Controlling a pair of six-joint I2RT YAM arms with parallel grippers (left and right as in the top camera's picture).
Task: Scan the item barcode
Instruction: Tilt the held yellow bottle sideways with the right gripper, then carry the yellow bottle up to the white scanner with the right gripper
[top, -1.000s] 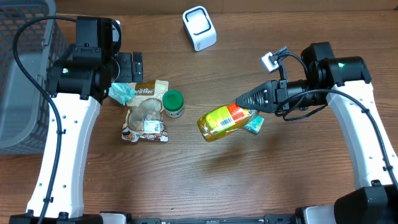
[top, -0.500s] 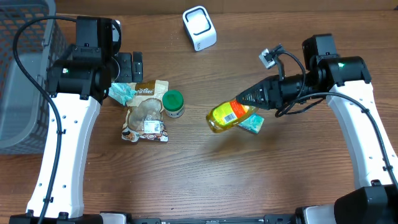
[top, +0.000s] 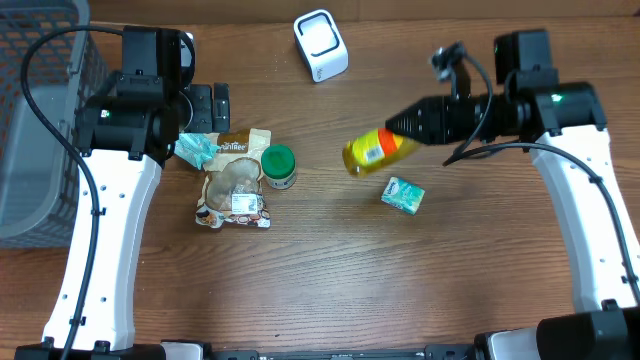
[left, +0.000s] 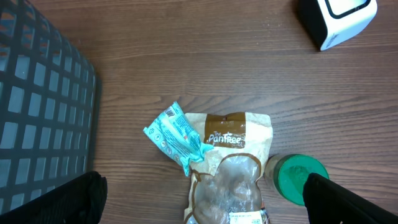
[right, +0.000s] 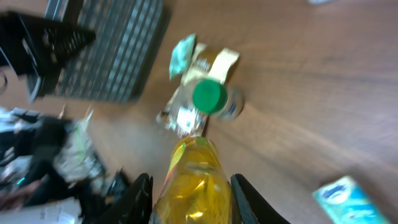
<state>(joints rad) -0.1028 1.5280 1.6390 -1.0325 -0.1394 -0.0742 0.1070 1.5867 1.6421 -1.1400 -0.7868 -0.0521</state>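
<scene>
The right pincer (top: 402, 128) grips the orange-labelled yellow plastic bottle (top: 368, 152) aloft, near the white boxy scanner (top: 320, 45); the left pincer (top: 210, 104) gapes empty. Held by one end, the bottle may slip; its barcode may face away from the scanner.

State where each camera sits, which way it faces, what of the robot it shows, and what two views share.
Overhead: above the table, facing straight down; shows left gripper open, right gripper shut on the yellow bottle.
Left wrist: behind the left gripper, looking down at the snack pouch and basket; its fingers at the bottom corners.
Right wrist: behind the right gripper, looking along the bottle toward the basket; its fingers flank the bottle.
Shared: all three show the green-lidded jar.
</scene>
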